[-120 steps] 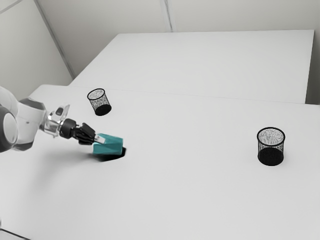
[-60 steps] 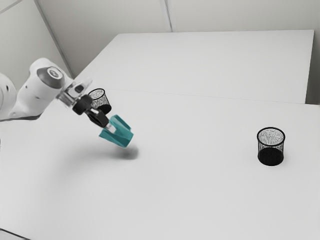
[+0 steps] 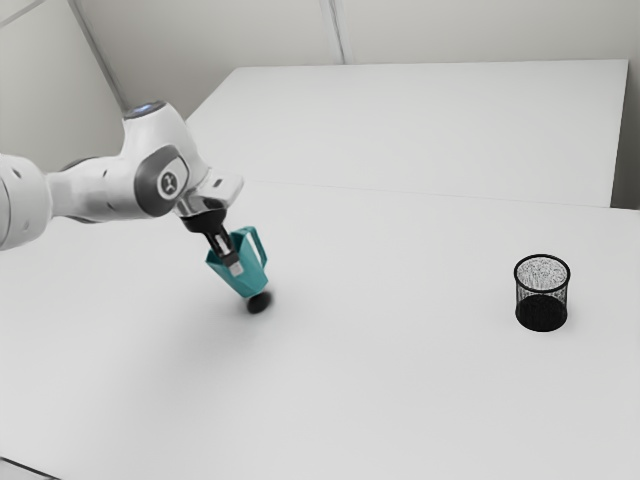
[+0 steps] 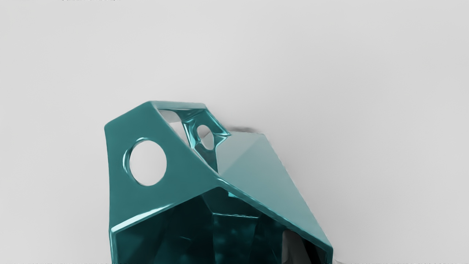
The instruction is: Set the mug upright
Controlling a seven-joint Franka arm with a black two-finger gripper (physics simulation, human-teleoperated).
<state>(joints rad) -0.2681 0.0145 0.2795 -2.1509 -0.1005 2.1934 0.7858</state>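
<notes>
The gripper (image 3: 234,266) points down at a slant in the exterior view, shut on the wall of the teal mug (image 3: 252,279). The mug is tilted, its base low over a small dark shadow and its handle towards the exterior view's right. Whether the base touches the table cannot be told. In the wrist view the open mouth of the mug (image 4: 154,205) faces the camera, handle beyond it. One finger of the gripper (image 4: 316,253) is visible inside the mug by the rim; the other is mostly hidden behind the wall.
A black mesh cup (image 3: 542,292) stands upright on the white table (image 3: 400,380), far towards the exterior view's right. A second table surface (image 3: 420,130) lies beyond. The arm covers the spot where another mesh cup stood.
My hand has risen and swung from nearly level to pointing steeply down, carrying the mug. The mug has turned from lying sideways to a tilt with its mouth up, and moved slightly right.
</notes>
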